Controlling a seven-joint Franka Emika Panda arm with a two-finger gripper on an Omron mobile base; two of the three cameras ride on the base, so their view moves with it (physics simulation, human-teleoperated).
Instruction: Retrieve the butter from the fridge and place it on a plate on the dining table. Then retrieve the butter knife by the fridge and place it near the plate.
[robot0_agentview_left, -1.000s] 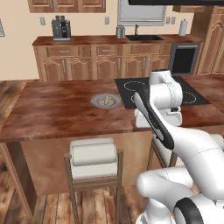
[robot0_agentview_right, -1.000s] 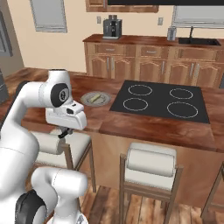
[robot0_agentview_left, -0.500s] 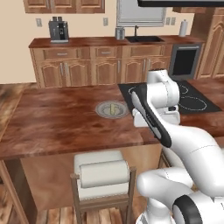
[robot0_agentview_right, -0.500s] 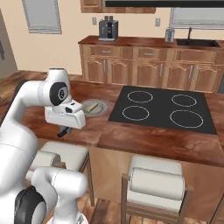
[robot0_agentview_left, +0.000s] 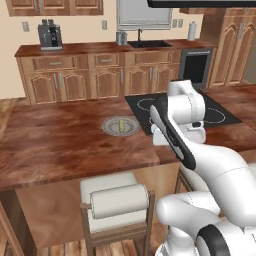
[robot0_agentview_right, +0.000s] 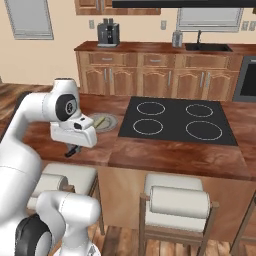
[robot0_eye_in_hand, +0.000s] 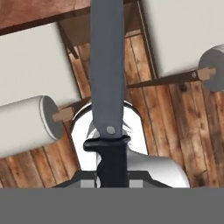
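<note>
Carrying butter knife (robot0_eye_in_hand: 107, 78) — gripper (robot0_agentview_right: 71, 150) clamped on its handle | view has closed in on worktop (robot0_agentview_left: 60, 145) | butter (robot0_agentview_left: 120, 125) on plate (robot0_agentview_left: 109, 129) — knife placement remains.

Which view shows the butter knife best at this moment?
The hand view: the butter knife runs up the middle of it, grey blade above a dark handle held in the shut jaws. The right base view gives just a dark stub under the hand; the left base view doesn't let me pick it out.
</note>
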